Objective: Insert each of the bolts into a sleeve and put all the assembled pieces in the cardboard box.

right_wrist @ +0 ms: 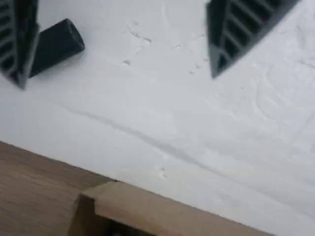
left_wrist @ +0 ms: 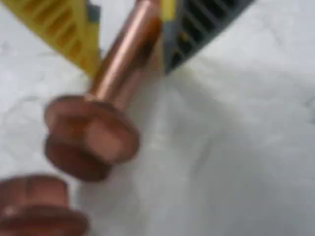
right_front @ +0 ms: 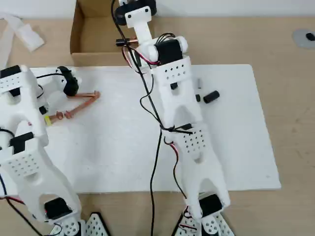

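Left claw (left_wrist: 132, 64) clamps a bolt (left_wrist: 98, 123) low; right claw (right_wrist: 118, 73), arm outstretched, gapes wide.

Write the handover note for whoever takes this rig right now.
Left gripper: shut on a copper bolt, over the white mat.
Right gripper: open, holding nothing. A black sleeve lies on the mat beside one of its fingers.
A second bolt lies on the mat next to the held one. The cardboard box stands past the mat's far edge.
Done: one bolt seen in a sleeve, in the box.
Left: put each remaining bolt in a sleeve, then box those pieces too.
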### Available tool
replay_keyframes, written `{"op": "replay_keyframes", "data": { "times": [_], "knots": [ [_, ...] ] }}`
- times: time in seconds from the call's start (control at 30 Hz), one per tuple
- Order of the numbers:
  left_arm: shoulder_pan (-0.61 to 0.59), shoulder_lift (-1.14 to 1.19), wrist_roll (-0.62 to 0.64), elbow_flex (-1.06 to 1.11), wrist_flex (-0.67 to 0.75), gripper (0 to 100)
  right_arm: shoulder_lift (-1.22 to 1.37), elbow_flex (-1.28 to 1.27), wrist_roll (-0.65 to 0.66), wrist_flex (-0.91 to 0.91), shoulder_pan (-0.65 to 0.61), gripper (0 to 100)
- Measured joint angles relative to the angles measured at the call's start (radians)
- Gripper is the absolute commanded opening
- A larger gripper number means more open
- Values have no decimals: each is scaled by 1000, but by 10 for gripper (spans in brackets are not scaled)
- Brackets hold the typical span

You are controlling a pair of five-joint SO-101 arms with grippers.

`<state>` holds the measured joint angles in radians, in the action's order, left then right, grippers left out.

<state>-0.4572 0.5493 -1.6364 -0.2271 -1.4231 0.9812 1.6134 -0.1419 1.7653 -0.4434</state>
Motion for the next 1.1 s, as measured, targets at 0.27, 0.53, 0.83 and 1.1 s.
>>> {"op": "replay_keyframes", "data": {
  "times": [0.27, 0.53, 0.83, 1.1],
  "knots": [
    [14, 25, 0, 0, 21, 104, 0, 0, 0, 0, 0, 280],
    [41, 31, 0, -2, 21, 103, 0, 0, 0, 0, 0, 281],
    [94, 61, 5, -66, -2, 103, 0, 0, 0, 0, 0, 281],
    [121, 72, 5, -83, -5, 103, 0, 0, 0, 0, 0, 281]
  ]
}}
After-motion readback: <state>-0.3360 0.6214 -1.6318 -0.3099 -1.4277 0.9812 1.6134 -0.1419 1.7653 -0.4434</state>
